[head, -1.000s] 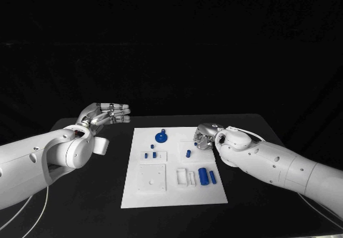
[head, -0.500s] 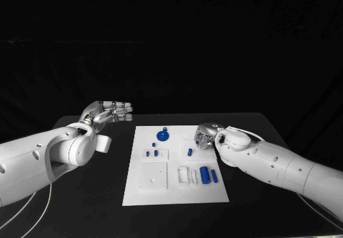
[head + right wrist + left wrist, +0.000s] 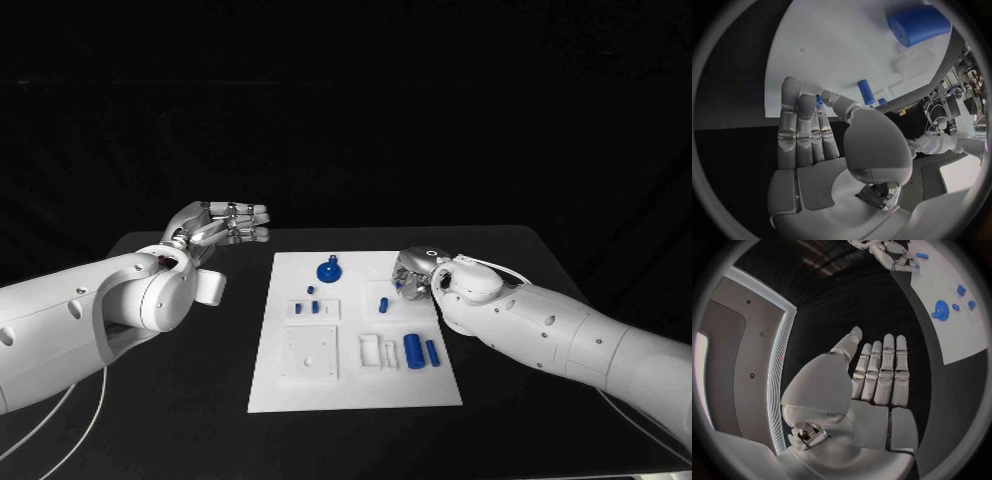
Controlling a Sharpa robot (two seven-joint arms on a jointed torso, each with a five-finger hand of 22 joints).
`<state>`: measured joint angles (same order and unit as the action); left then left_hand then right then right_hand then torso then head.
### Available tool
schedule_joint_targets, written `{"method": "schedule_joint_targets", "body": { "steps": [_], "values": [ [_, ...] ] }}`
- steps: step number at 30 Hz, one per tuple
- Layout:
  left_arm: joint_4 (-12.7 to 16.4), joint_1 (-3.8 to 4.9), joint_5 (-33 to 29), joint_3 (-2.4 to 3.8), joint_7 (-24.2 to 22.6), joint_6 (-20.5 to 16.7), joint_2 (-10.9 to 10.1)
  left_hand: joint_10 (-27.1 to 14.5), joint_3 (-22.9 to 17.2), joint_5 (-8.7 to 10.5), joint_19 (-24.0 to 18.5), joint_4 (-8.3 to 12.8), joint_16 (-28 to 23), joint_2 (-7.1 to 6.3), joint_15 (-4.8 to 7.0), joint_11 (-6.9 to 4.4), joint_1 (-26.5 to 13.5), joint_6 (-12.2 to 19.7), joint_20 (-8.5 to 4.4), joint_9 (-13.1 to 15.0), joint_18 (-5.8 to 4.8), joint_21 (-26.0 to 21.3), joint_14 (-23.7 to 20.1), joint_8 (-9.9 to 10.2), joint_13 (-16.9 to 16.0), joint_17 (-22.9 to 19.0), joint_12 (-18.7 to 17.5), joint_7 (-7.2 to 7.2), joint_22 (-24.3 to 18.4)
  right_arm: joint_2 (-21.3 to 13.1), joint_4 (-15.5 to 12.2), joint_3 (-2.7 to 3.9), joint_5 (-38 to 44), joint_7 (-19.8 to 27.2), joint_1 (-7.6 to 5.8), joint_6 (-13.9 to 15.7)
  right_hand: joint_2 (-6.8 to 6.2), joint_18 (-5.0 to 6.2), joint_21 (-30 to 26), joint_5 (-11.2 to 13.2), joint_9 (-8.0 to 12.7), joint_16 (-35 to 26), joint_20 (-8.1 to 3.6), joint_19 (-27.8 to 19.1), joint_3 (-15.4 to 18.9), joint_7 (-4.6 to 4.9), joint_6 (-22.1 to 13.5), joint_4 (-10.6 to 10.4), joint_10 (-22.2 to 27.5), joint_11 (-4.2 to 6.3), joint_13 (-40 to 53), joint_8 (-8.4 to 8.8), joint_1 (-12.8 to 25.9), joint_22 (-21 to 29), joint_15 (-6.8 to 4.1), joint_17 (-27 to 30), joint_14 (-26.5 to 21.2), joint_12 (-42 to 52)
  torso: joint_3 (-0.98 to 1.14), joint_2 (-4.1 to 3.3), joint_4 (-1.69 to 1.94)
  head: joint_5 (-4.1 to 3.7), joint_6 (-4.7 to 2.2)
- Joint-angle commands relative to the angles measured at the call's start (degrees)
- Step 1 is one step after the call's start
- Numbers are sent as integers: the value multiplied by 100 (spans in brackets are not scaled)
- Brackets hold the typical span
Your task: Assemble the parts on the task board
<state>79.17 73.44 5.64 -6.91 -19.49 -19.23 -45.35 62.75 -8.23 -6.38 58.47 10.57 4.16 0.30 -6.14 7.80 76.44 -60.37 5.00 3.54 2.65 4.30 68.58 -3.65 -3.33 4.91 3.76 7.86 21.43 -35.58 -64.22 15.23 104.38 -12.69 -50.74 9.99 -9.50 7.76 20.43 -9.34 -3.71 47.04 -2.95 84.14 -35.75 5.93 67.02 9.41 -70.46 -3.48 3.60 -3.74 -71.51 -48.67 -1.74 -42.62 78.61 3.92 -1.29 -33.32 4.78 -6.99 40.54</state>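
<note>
Looking down at the black table (image 3: 173, 400), the white task board (image 3: 353, 385) sits in the middle with the blue parts scattered on it. Far end has a round blue piece with a small knob (image 3: 327, 271), then a couple of little blue pegs (image 3: 304, 307) on the left side of the board, one small blue pin (image 3: 384, 305) toward the right edge, and two bigger blue cylinders (image 3: 418, 351) lying side by side nearer the robot on the right

Left hand (image 3: 219, 229) is raised off to the left of the board, fingers straight and close together, holding nothing. Right hand (image 3: 414, 272) is low at the board's right edge, right at that small pin; in the wrist view its fingers (image 3: 799, 131) are curled in toward the thumb with the pin between the tips, as far as I can see
</note>
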Motion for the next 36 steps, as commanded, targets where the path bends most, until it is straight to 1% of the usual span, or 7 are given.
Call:
{"method": "schedule_joint_targets", "body": {
  "steps": [1,10,13,17,24,31,36],
  "values": [
    [16,5,-41,5,-46,-15,10,-52,28,5,45,-5,-27,63,-2,-5,10,-45,5,7,68,29,-49,-4,-3,-5,-17,-13,-10,58,28,-74,35,74,76,-219,58,115,22,30,-5,21,-39,179,-4,-6,43,-19,-40,4,-10,7,12,-7,-41,-11,19,-20,3,-2,3,-14,11],
    [7,6,-41,5,-33,-9,8,-57,38,4,49,-9,-25,70,0,-4,15,-52,5,7,69,34,-47,-4,-2,-2,-17,-14,-25,105,60,-120,116,20,80,-131,189,42,46,162,-13,19,-84,196,3,-67,278,-7,-272,86,-7,2,-9,-18,-89,-21,56,-13,-3,-7,7,-21,22],
    [1,7,-42,5,-28,0,7,-58,44,9,54,-13,-21,71,3,-4,14,-50,3,7,70,38,-37,-2,-2,2,-17,-12,-30,115,69,-126,194,-12,81,-26,280,22,77,326,-32,11,-117,189,-163,-97,426,97,-431,132,0,-13,-106,-48,-120,-25,61,7,-7,-4,3,-19,33],
    [-12,7,-43,5,-28,7,12,-58,53,11,61,-16,-20,68,5,-5,12,-49,0,7,71,43,-26,-2,-3,5,-17,-13,-35,129,72,-131,311,-65,84,158,303,-1,137,518,-30,4,-144,182,-299,-114,503,169,-516,153,-1,4,-94,-118,-138,-29,97,-11,-4,-3,1,-13,31],
    [-45,8,-45,5,-29,-3,18,-56,57,11,67,-18,-21,73,8,-5,18,-53,-3,7,71,49,-21,-4,-2,7,-17,-15,-40,119,61,-133,335,-108,90,617,234,-3,255,576,-36,-1,-176,190,-505,-141,581,182,-619,182,0,3,-30,-258,-169,-48,200,-16,0,-3,5,8,26],
    [-104,7,-48,5,-33,-2,21,-51,72,9,92,-38,-11,82,21,-10,6,-49,-13,7,74,66,17,-3,-3,17,-17,-14,-47,49,-47,-128,181,-72,91,810,204,-4,281,565,-39,-15,-184,191,-530,-149,605,172,-643,193,1,2,-37,-285,-176,-47,227,-12,6,-4,-4,43,19],
    [-134,7,-49,5,-39,-11,16,-51,79,6,95,-42,-17,80,21,-10,10,-49,-15,7,71,70,20,-3,-3,19,-17,-15,-56,-21,-172,-61,62,-19,90,993,175,-5,289,523,-42,-35,-187,187,-589,-152,607,134,-651,195,1,3,-24,-304,-179,-47,243,-14,5,-5,-12,58,23]
  ]
}}
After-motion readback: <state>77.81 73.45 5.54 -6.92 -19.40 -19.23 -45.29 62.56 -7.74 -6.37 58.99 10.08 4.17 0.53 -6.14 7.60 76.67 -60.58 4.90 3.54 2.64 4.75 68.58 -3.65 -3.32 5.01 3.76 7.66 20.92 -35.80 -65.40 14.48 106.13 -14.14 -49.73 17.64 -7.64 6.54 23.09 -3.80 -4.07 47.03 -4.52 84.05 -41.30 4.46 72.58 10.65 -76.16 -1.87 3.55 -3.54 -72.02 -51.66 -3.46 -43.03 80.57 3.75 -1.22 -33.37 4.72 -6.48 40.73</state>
